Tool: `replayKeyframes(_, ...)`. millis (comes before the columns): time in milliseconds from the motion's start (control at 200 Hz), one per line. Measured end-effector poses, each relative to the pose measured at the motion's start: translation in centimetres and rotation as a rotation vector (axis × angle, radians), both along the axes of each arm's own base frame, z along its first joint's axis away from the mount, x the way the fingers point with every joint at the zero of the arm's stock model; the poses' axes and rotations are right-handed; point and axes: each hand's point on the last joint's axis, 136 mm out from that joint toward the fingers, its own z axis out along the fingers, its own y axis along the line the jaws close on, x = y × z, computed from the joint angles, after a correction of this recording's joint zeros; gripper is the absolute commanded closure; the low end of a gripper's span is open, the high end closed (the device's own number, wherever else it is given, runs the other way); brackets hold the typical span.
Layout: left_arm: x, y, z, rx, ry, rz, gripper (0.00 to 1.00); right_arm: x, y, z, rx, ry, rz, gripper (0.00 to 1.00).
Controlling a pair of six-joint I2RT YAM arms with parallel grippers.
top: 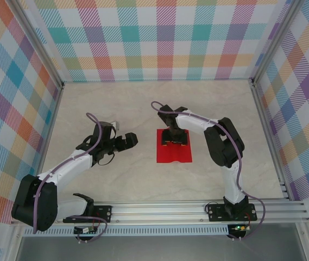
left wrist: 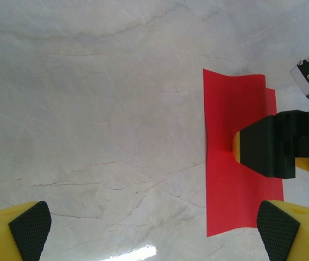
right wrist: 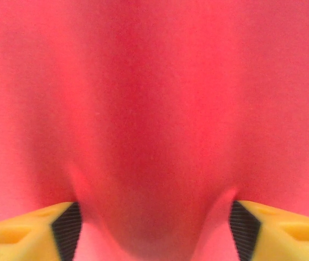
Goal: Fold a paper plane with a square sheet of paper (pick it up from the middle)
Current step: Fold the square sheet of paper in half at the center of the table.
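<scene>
**Inspector:** Where does the square sheet of paper (top: 174, 153) lie?

**Assessor:** On the marble-pattern table (top: 116, 103), about mid-table, between the two arms. It is unfolded, so no paper plane has been started. It is not flat either: the near half is humped.

**Inspector:** What causes the hump?

**Assessor:** The right gripper (top: 175, 139) is planted on the sheet's middle, pointing down. In its wrist view the two pads (right wrist: 67, 228) press into the red surface partway apart, and the paper rises in a soft ridge between them. I judge this is deliberate. A thin sheet lying flat gives the fingers no edge to take, so the paper is pushed together to raise a fold they can pinch.

**Inspector:** Is the sheet gripped?

**Assessor:** Not established. That view is blurred and very close. The pads touch the ridge's flanks, but a broad gap stands between them, so I record the fingers as apart, not clamped.

**Inspector:** And the left gripper (top: 127, 141)?

**Assessor:** It is just left of the sheet, clear of it, with fingers wide and nothing held. In my judgement it is placed to receive an edge once the sheet lifts.
</scene>
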Motion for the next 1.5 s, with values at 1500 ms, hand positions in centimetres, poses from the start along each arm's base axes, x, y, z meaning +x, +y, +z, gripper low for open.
replayKeyframes(1500,-1.7,-5.1,-0.2,-0.058,0.067,-0.183,0.00,-1.5,1.0,1.5,0.620,0.052,-0.197,0.50)
